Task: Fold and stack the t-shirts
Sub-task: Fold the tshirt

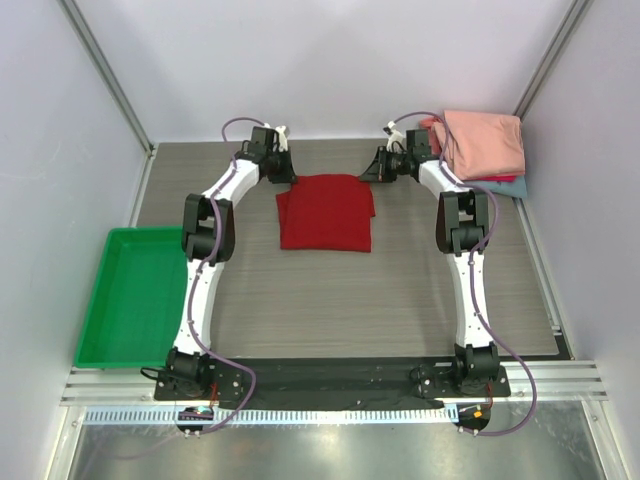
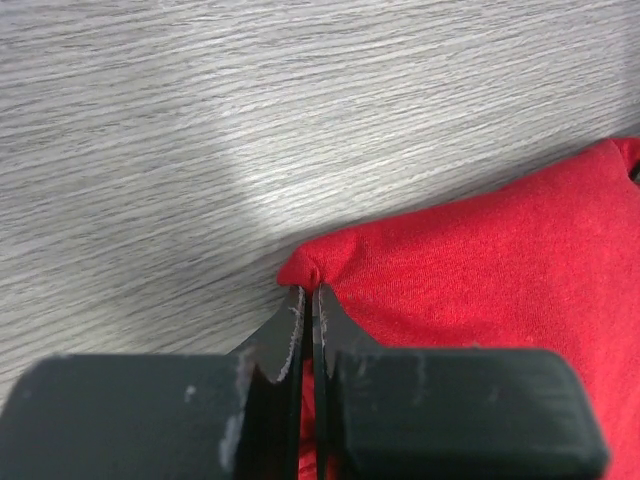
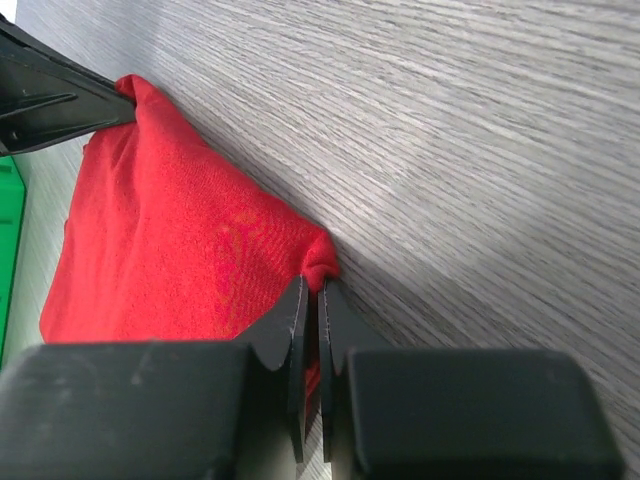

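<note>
A deep red t-shirt lies folded in a rough rectangle at the middle back of the table. My left gripper is shut on its far left corner; in the left wrist view the jaws pinch the red cloth. My right gripper is shut on its far right corner; in the right wrist view the jaws pinch the red cloth. A stack of folded shirts, salmon-pink on top with red and teal edges below, sits at the back right.
A green plastic tray stands at the table's left edge. Grey walls with metal posts close the back and sides. The left gripper's fingers show at the top left of the right wrist view.
</note>
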{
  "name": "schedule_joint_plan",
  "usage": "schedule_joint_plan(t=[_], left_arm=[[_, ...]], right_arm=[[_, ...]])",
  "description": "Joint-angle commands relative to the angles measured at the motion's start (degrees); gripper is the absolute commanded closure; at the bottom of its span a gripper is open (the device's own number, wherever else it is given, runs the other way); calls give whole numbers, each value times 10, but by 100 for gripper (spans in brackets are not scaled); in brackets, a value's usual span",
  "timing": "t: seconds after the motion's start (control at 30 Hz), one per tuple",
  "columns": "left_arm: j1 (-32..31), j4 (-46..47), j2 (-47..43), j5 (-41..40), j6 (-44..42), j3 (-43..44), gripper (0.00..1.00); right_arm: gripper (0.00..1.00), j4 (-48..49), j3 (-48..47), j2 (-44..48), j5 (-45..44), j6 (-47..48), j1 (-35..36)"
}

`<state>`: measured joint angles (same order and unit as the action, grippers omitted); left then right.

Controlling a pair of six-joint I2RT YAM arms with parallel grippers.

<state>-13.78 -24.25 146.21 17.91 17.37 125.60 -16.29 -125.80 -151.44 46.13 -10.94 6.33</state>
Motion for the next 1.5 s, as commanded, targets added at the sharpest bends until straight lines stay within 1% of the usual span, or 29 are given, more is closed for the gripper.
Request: schedule_joint_plan(t=[0.0,0.03,0.2,0.27,0.37,0.43,0.5,0.53,0.57,0.6,0.63,0.67,0.73,0.77,0.8,0.93,0.97,1.1,1.17,1.27,1.47], left_arm=[[0,13,-47,8,-18,11,100],[-1,13,-71,22,-18,10,100],[1,8,-147,43,-13,-32,100],[3,3,-182,76,-8,-48,100],[6,-11,-215,90,-8,-83,100],[6,-18,-250,104,-8,-124,100],[7,-19,-288,112,-13,-160,100],[6,-19,-298,110,-20,-194,100],[7,-21,-311,107,-22,-209,100],[7,-22,-334,105,-24,-223,100],[7,-24,-349,106,-27,-254,100],[7,-24,-363,106,-28,-268,100],[7,-19,-410,105,-27,-302,100],[7,-19,-425,105,-24,-334,100],[7,-19,-442,105,-23,-347,100],[6,-27,-535,105,-24,-421,100],[6,-30,-549,106,-26,-448,100],[6,-45,-616,107,-26,-510,100],[5,-54,-652,114,-25,-525,100],[5,-69,-693,127,-28,-555,100],[5,-88,-747,161,-36,-627,100]], right_arm=[[93,14,-22,23,3,3,7],[93,14,-23,32,6,8,8],[93,14,-19,93,30,23,9],[93,10,-9,119,43,23,8],[93,-3,15,157,58,28,10],[94,-15,35,179,63,36,9],[94,-26,74,220,69,53,8],[94,-26,91,234,70,58,9],[94,-30,126,249,71,65,9],[95,-32,145,284,73,78,10],[95,-35,164,300,76,84,11],[95,-50,197,318,77,92,11],[95,-70,228,366,84,122,16],[95,-92,258,381,85,134,18],[95,-101,273,413,86,144,20],[95,-134,354,485,86,197,37],[95,-145,383,499,85,203,40],[95,-158,461,559,85,209,50],[95,-163,504,598,79,217,58],[95,-168,553,648,70,225,70],[95,-189,613,715,66,224,92]])
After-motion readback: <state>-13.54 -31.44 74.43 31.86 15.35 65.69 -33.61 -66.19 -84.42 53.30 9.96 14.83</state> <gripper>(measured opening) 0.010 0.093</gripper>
